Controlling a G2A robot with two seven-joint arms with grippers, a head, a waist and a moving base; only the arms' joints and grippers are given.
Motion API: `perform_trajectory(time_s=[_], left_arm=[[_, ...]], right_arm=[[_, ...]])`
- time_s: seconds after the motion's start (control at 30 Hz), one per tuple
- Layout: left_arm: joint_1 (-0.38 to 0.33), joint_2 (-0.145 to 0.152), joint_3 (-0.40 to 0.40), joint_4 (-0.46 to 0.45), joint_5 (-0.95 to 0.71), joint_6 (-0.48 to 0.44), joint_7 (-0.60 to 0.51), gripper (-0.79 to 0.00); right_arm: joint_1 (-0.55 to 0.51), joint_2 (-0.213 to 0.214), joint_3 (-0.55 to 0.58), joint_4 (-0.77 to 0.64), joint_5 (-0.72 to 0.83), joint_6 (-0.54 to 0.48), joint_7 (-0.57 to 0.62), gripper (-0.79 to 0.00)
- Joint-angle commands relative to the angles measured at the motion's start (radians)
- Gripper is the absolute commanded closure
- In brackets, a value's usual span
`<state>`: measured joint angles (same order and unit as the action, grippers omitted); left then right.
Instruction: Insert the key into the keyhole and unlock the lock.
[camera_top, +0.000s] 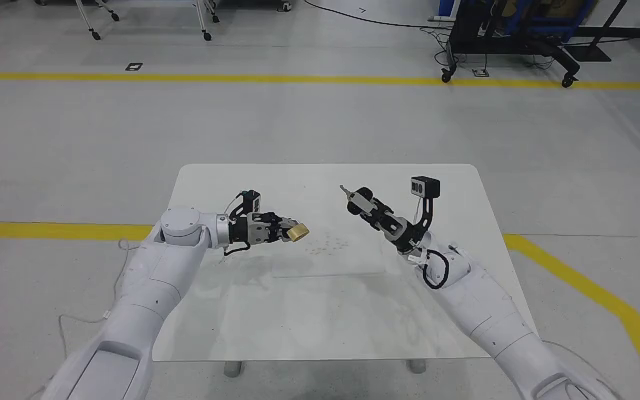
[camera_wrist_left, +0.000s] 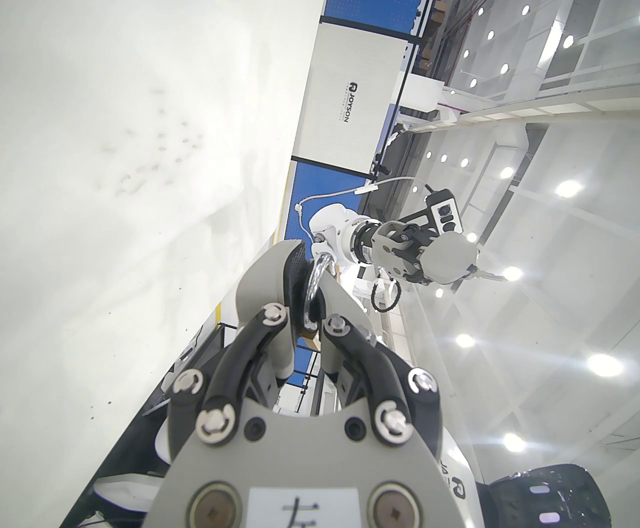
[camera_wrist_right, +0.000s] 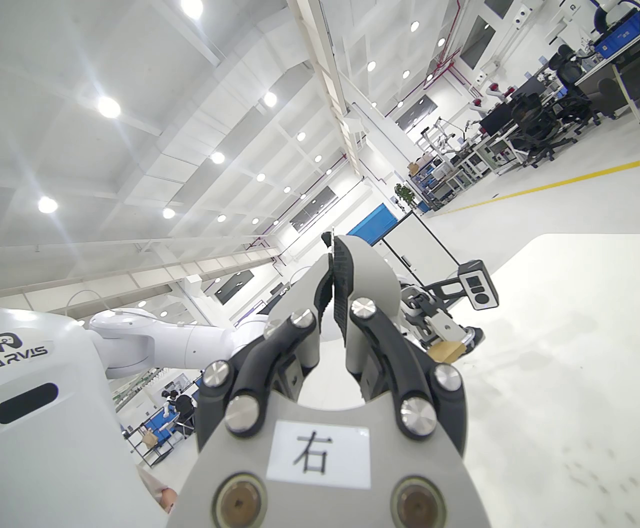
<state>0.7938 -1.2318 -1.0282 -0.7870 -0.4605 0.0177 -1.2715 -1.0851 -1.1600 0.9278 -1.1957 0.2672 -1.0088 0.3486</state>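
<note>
Top view: the left gripper (camera_top: 283, 231) is closed on the brass lock (camera_top: 298, 232) and holds it above the white table (camera_top: 400, 320). The lock body projects past the fingertips toward the other arm. The right gripper (camera_top: 356, 201) is closed on the key (camera_top: 346, 189), which projects from its fingertips toward the table's far side. Key and lock are apart, with open space between them over the middle of the table.

Left wrist view: the fingers (camera_wrist_left: 272, 280) clamp the lock by its silver shackle (camera_wrist_left: 316, 277).

Right wrist view: the pads (camera_wrist_right: 345, 270) pinch the key (camera_wrist_right: 330, 245) edge-on, its end just past the fingertips. The lock (camera_wrist_right: 447, 351) shows beyond, in the left gripper.
</note>
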Motion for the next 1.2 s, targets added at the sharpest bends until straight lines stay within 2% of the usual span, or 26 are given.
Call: perform_trajectory(time_s=[0.0,0.2,0.27,0.37,0.57,0.8,0.9,1.17], left_arm=[[0.000,0.000,0.000,0.000,0.000,0.000,0.000,0.000],[0.000,0.000,0.000,0.000,0.000,0.000,0.000,0.000],[0.018,-0.002,0.000,-0.017,-0.007,0.005,0.042,0.000],[0.035,-0.003,-0.002,-0.051,-0.023,-0.009,0.054,0.000],[0.050,-0.001,-0.020,-0.061,-0.071,0.005,0.053,0.000],[0.045,-0.002,-0.024,-0.053,-0.098,0.034,0.038,0.000],[0.035,-0.005,-0.013,-0.041,-0.098,0.079,0.027,0.000],[0.035,-0.005,-0.013,-0.041,-0.098,0.079,0.027,0.000]], right_arm=[[0.000,0.000,0.000,0.000,0.000,0.000,0.000,0.000],[0.000,0.000,0.000,0.000,0.000,0.000,0.000,0.000],[-0.004,0.000,-0.004,-0.005,-0.008,0.020,0.005,0.000],[-0.020,-0.002,-0.022,-0.051,-0.023,0.125,0.042,0.000],[-0.067,0.013,-0.014,-0.132,0.011,0.323,0.160,0.000],[-0.248,0.060,0.111,-0.390,0.009,0.548,0.198,0.000],[-0.266,0.064,0.124,-0.416,0.015,0.558,0.204,0.000],[-0.266,0.064,0.124,-0.416,0.015,0.558,0.204,0.000]])
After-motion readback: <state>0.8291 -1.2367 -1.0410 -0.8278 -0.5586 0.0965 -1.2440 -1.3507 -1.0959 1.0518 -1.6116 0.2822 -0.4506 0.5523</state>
